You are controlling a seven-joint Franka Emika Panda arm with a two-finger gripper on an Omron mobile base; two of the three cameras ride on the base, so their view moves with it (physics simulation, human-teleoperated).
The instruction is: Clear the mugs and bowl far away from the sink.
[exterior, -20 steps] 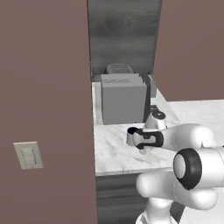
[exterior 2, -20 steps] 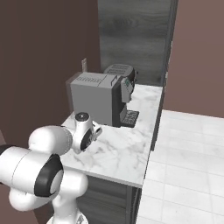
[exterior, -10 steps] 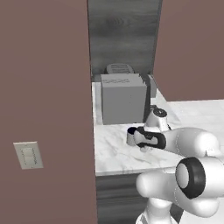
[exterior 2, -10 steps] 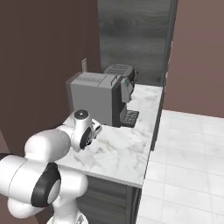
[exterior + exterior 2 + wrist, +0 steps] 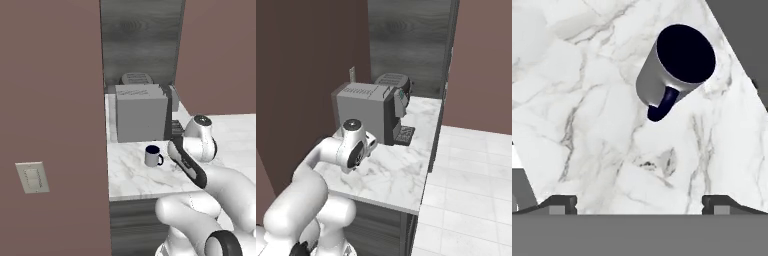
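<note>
The white-grey mug with its navy inside and handle stands upright on the marble counter, in front of the coffee machine. From the hand camera, the mug lies ahead and slightly right, handle toward me. My gripper is open, fingertips spread wide and nothing between them, a short way back from the mug. The arm's wrist hangs to the mug's right. In the right base view the arm covers the mug. The red mug, the bowl and the sink are out of view.
A grey coffee machine stands at the back of the counter against dark wood panelling. A brown wall with a light switch closes the left side. The counter's right edge drops to a tiled floor.
The hand has drawn back from the mug, up and to the right. The mug stays where it was and now stands free.
</note>
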